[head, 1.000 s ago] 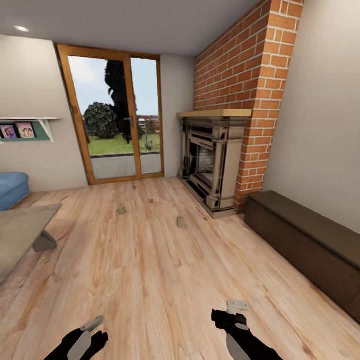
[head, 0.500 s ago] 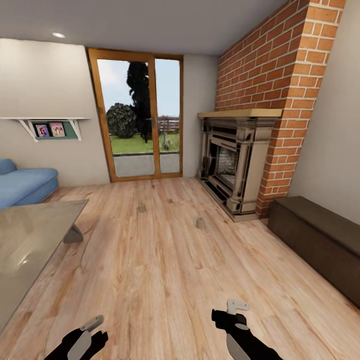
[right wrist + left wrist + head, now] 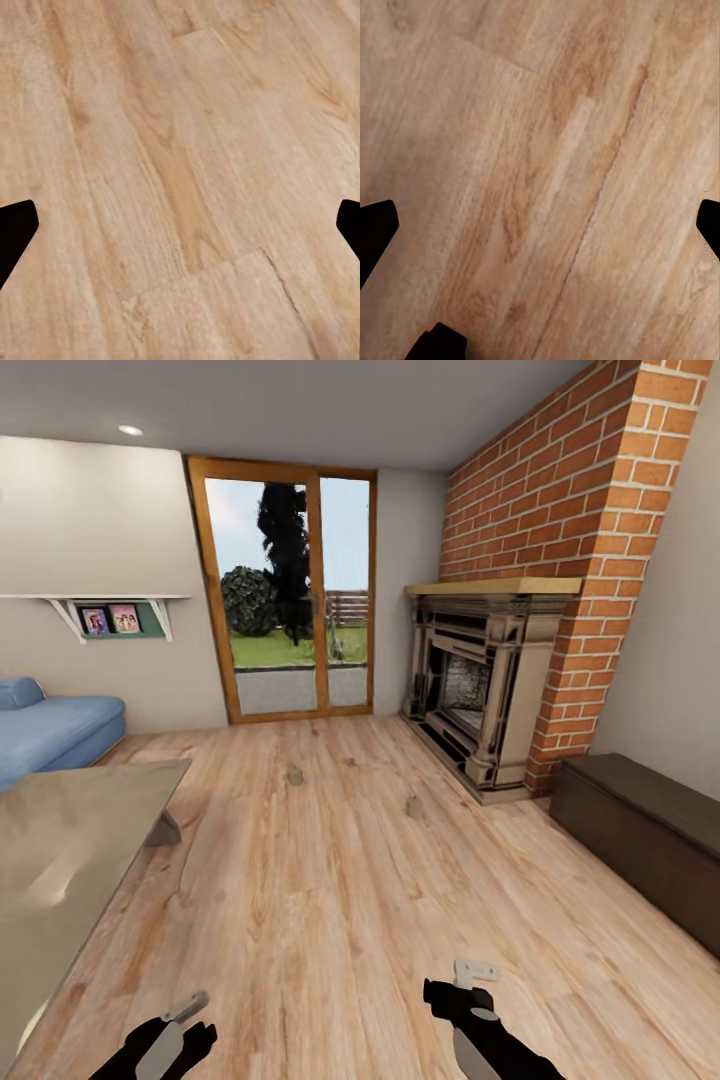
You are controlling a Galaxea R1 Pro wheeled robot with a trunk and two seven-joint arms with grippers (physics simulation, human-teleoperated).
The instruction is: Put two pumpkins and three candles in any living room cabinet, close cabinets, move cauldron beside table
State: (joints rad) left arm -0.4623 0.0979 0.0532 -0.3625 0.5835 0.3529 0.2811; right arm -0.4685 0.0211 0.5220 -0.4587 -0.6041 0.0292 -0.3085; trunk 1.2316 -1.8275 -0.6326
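Two small grey-beige candles stand on the wooden floor ahead, one (image 3: 295, 774) toward the glass door and one (image 3: 414, 807) nearer the fireplace. The long dark brown cabinet (image 3: 640, 830) runs along the right wall with its fronts shut. The glass-topped table (image 3: 70, 830) fills the left foreground. My left gripper (image 3: 178, 1022) and right gripper (image 3: 468, 982) hang low over bare floor, far from the candles. In the wrist views the left gripper (image 3: 540, 225) and the right gripper (image 3: 180, 225) have fingertips wide apart with only floorboards between them. The pumpkins and the cauldron are out of view.
A stone fireplace (image 3: 480, 690) in a brick chimney stands at the right. A blue sofa (image 3: 50, 730) sits beyond the table at the far left. A glass door (image 3: 290, 600) and a wall shelf (image 3: 100, 615) are at the back. Open floor lies between table and cabinet.
The whole view has swung left: the fireplace, cabinet and candles sit further right in the picture, and more of the table and sofa shows. Both grippers hold the same pose.
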